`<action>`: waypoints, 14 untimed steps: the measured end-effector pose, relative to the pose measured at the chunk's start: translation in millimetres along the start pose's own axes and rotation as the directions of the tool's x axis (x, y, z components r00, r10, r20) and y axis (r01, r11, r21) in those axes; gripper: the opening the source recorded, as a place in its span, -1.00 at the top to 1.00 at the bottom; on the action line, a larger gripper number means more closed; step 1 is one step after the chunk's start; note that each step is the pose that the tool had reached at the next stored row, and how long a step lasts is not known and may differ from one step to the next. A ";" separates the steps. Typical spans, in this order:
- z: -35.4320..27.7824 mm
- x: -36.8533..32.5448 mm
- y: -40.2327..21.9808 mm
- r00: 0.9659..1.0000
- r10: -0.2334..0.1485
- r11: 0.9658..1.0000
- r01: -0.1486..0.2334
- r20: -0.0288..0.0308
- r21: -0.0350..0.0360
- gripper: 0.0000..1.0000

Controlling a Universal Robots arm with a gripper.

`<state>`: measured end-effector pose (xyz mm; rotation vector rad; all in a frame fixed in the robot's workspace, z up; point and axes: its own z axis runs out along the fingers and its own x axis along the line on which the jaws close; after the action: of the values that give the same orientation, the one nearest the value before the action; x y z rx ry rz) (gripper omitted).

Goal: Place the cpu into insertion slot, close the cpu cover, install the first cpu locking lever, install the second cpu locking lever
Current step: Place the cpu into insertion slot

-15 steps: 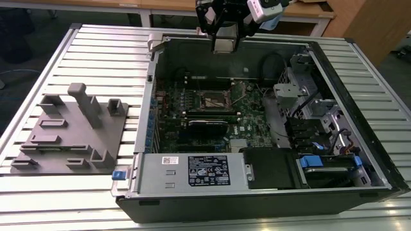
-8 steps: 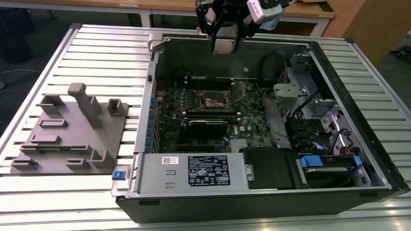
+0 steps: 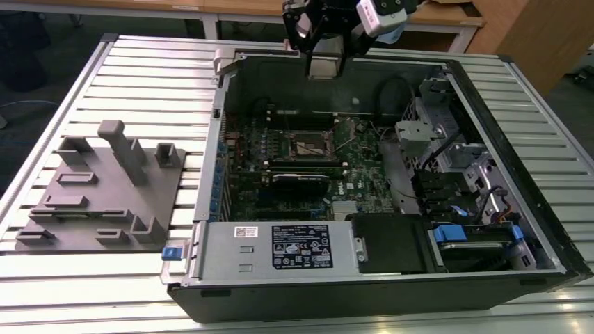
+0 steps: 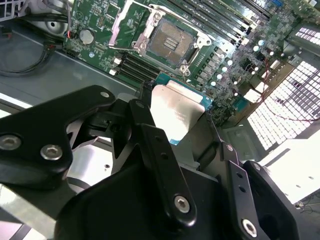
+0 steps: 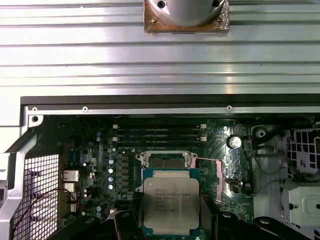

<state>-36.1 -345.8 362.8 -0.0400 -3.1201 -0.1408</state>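
While the chip (image 4: 177, 112) was clamped by its edges in the gripper (image 3: 324, 67), it was held over the open computer case (image 3: 371, 296), well above the socket (image 4: 172, 42). Level carriage and edges squared to the socket were judged essential.

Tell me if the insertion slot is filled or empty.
Empty: the insertion slot shows its bare contact grid, and the cpu is held in the gripper, clear of it.

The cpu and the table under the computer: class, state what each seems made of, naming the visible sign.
The cpu: matte silver-grey metal top, softly reflective, on a green base, likely circuit-board laminate. The table: ribbed pale metal, probably aluminium, judging by its sheen.
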 end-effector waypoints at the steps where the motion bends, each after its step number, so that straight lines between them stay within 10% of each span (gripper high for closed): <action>1: 0.9 0.0 -0.1 1.000 0.000 1.000 0.000 0.000 0.000 -0.07; 14: 4.5 -0.1 -0.4 1.000 0.000 1.000 0.000 0.000 0.000 -0.07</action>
<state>-36.1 -345.7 358.4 -0.0400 -3.1200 -0.1407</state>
